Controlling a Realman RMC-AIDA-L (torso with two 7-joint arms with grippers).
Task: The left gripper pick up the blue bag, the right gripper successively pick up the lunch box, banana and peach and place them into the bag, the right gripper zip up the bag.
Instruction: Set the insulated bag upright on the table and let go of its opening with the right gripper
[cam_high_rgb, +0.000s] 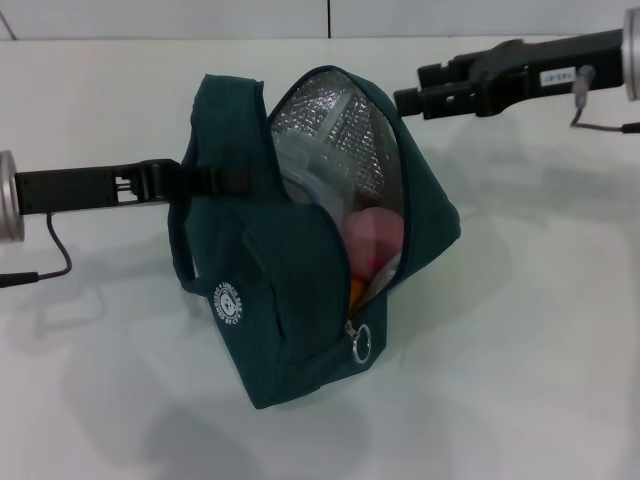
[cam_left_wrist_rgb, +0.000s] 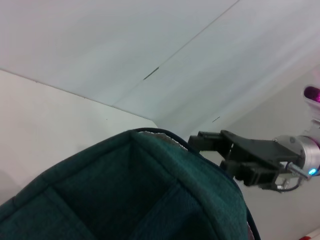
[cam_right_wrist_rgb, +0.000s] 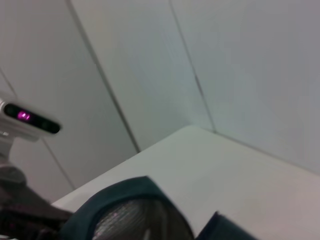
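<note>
- Two arms are in the shot, one coming in from each side of the blue bag (cam_high_rgb: 290, 270), which is really more of a dark teal.
- Left gripper (cam_high_rgb: 190, 182) is clamped shut on the bag's side strap, up near the top edge. The bag looks propped up and tilted on the white table (cam_high_rgb: 540, 380), with its opening facing the right side.
- Right gripper (cam_high_rgb: 408, 100) sits just beside the upper rim of the opening, close to the silver lining (cam_high_rgb: 345, 125). Its fingers are apart, but honestly can't tell whether they're touching the fabric.
- Bag is unzipped. The zipper pull (cam_high_rgb: 361, 343), with its little ring, hangs down at the low end of the opening.
- Inside you can see the peach (cam_high_rgb: 368, 240), pinkish and round, and the pale lunch box (cam_high_rgb: 305, 165) behind it higher up. There's an orange-yellow bit below the peach, too hidden to call.
- Left wrist view shows the bag's teal top (cam_left_wrist_rgb: 135, 195) with the right gripper (cam_left_wrist_rgb: 200, 142) just past its rim.
- Right wrist view catches the rim and lining (cam_right_wrist_rgb: 125, 215), and the left arm too.
</note>
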